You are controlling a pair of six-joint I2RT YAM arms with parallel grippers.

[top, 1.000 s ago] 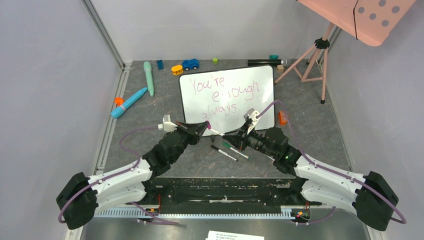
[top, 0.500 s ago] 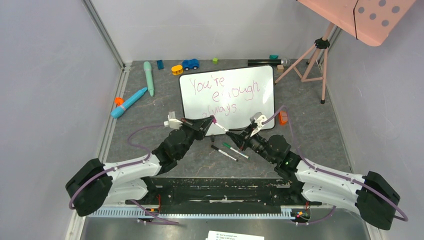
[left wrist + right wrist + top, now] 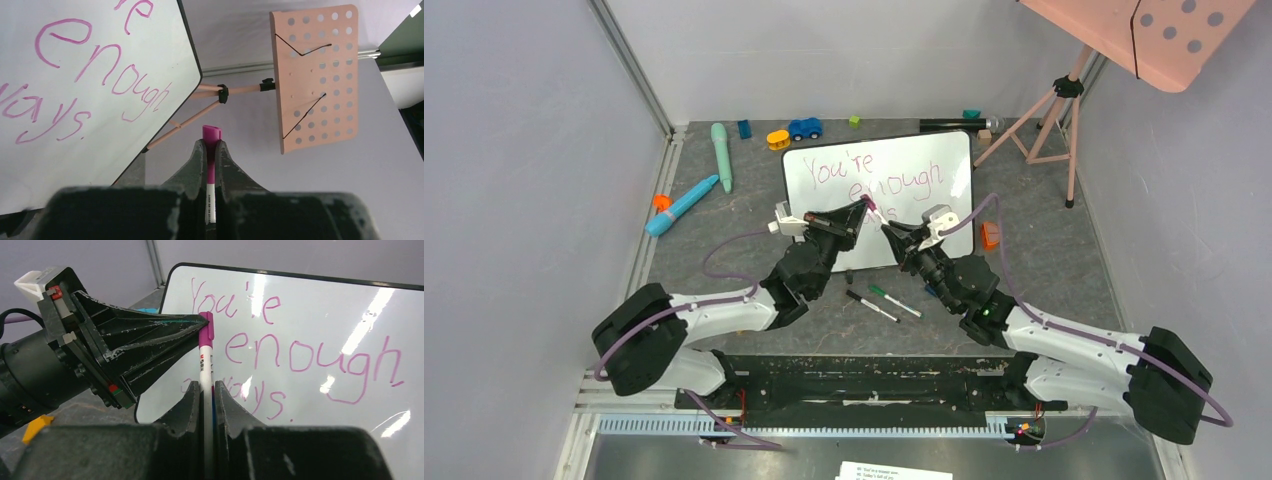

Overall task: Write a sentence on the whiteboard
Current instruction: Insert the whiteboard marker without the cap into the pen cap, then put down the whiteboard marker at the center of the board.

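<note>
The whiteboard [image 3: 949, 225] lies on the table beyond the arms. The pink-purple sentence [image 3: 879, 175] reads "You're enough always."; the arms hide part of "always". Both grippers hold one white marker [image 3: 876, 215] above the board's near half. My left gripper [image 3: 864, 203] is shut on its magenta cap [image 3: 210, 132]. My right gripper [image 3: 887, 232] is shut on the white barrel [image 3: 205, 365]. In the right wrist view the left gripper's fingertips [image 3: 192, 326] pinch the cap in front of the board [image 3: 325, 415] and the sentence [image 3: 300, 355]. The left wrist view shows the board [image 3: 100, 150] at left.
Two loose markers [image 3: 871, 306] [image 3: 894, 300] and a small black cap [image 3: 848, 275] lie near the board's near edge. An orange piece [image 3: 990, 235] sits at its right. Teal [image 3: 720, 155] and blue [image 3: 682, 205] pens, a toy car [image 3: 804, 128] and a pink tripod stand [image 3: 1049, 110] lie beyond.
Both arms have moved away from their bases, carrying the marker from the board's near edge to above the "always" line. Both grips have stayed shut.
</note>
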